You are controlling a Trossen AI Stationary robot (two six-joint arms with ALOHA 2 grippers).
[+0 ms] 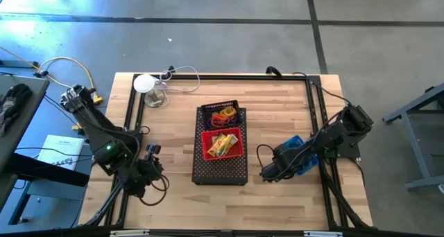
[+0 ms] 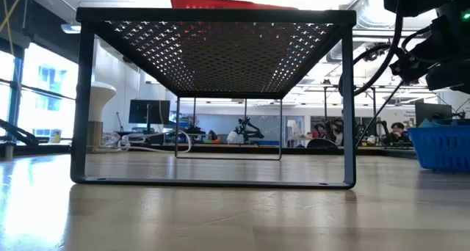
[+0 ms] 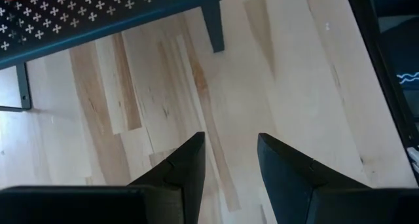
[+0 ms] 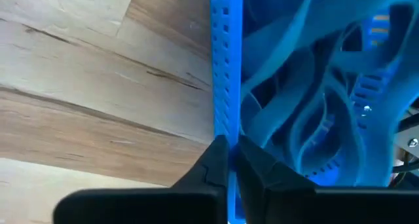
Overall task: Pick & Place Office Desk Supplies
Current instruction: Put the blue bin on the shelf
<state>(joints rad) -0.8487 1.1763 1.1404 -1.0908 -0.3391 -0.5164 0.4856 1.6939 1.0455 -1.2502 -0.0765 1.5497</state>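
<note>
On the wooden worktop (image 1: 173, 147) a black perforated stand (image 1: 220, 169) sits at the centre, carrying two small trays: a black basket (image 1: 220, 114) at its 12 o'clock end holding a tangle of orange, purple and red loops (image 1: 225, 116), and just beside it a red tray (image 1: 223, 144) with yellow blocky pieces (image 1: 223, 144). At 3 o'clock from the stand lies one blue basket (image 1: 297, 157) full of blue bands (image 4: 314, 99). The right hand (image 4: 228, 160) has its fingers pinched tight on that basket's thin wall (image 4: 226, 67). The left hand (image 3: 229, 162), at 8 o'clock from the stand, hangs half open over bare wood, holding nothing. A white round disc (image 1: 143, 83) with cords sits at 11 o'clock, well apart.
</note>
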